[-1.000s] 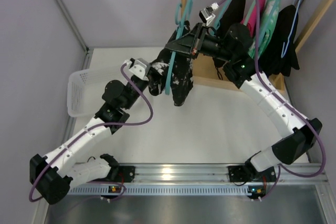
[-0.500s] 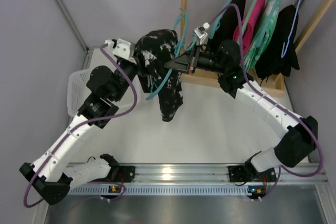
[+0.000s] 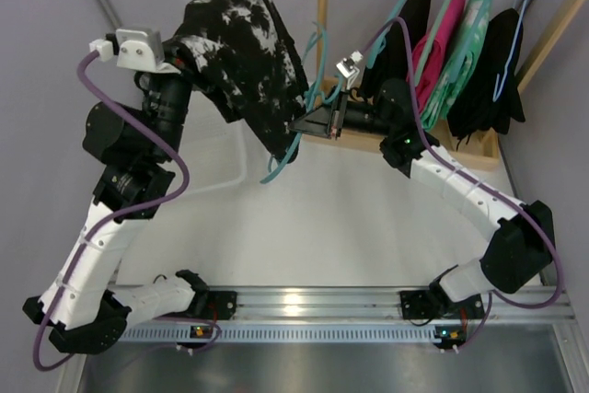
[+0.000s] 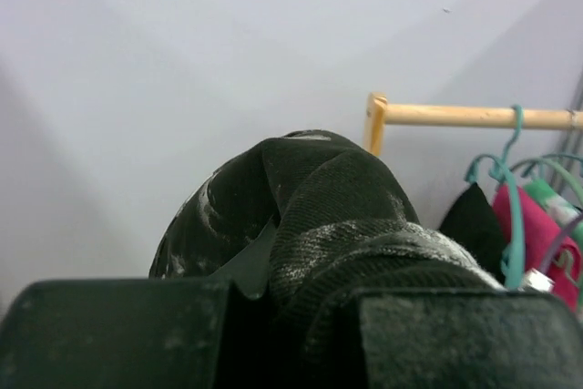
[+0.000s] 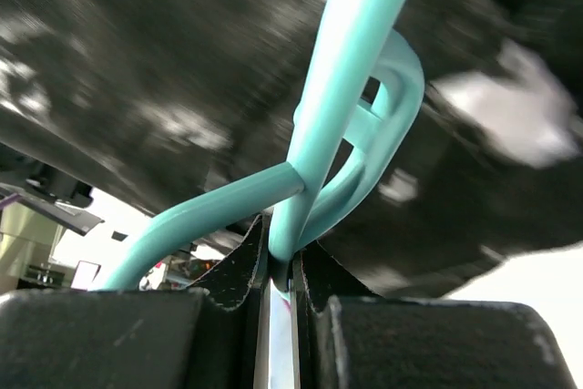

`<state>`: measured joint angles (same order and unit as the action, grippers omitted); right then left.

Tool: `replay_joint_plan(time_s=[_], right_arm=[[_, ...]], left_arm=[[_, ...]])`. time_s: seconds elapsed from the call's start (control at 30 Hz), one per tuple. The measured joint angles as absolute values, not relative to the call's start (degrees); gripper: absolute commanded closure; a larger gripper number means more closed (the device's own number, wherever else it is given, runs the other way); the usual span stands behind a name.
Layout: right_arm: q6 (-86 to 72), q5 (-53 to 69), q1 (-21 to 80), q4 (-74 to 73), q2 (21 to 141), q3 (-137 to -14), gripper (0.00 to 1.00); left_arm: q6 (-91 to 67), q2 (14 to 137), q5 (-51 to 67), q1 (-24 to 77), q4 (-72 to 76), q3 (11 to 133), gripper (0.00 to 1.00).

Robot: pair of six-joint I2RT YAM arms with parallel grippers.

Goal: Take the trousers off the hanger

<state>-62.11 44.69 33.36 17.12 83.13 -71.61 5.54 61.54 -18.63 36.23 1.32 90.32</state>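
Note:
The black trousers with white splotches hang bunched from my left gripper, which is shut on them and raised high at the upper left. In the left wrist view the dark fabric fills the jaws. The teal hanger is held by my right gripper, shut on its bar. The trousers' lower end still overlaps the hanger. In the right wrist view the hanger runs up from the closed jaws with the trousers behind it.
A wooden rack at the back right carries teal hangers with black, pink and green garments. A white basket lies on the table at the left, behind my left arm.
My left gripper has risen up and to the left, lifting the trousers high. My right gripper has moved down with the hanger.

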Motion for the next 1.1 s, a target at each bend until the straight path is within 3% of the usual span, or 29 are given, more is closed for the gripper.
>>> replay_joint_plan(time_s=[0.23,0.47,0.63,0.93,1.1], right_arm=[[-61.1,45.4,33.4,16.6,83.1,-71.6,1.0],[-60.4,47.0,33.5,16.2,83.8,-71.6,1.0],[-59.5,48.0,33.9,15.2,85.0,-71.6,1.0],[-58.3,49.2,35.4,14.1,85.6,-71.6,1.0],[-57.2,49.7,35.6,13.0,85.6,-71.7,1.0]], left_arm=[[15.7,60.9,-24.4,34.2,6.0,91.1,1.0],[21.0,60.1,-30.9,22.2,6.9,88.1,1.0],[25.9,59.2,-33.3,18.9,7.0,87.7,1.0],[39.2,51.7,-35.7,18.0,13.1,72.4,1.0],[39.9,52.5,-35.1,12.3,12.8,65.5,1.0]])
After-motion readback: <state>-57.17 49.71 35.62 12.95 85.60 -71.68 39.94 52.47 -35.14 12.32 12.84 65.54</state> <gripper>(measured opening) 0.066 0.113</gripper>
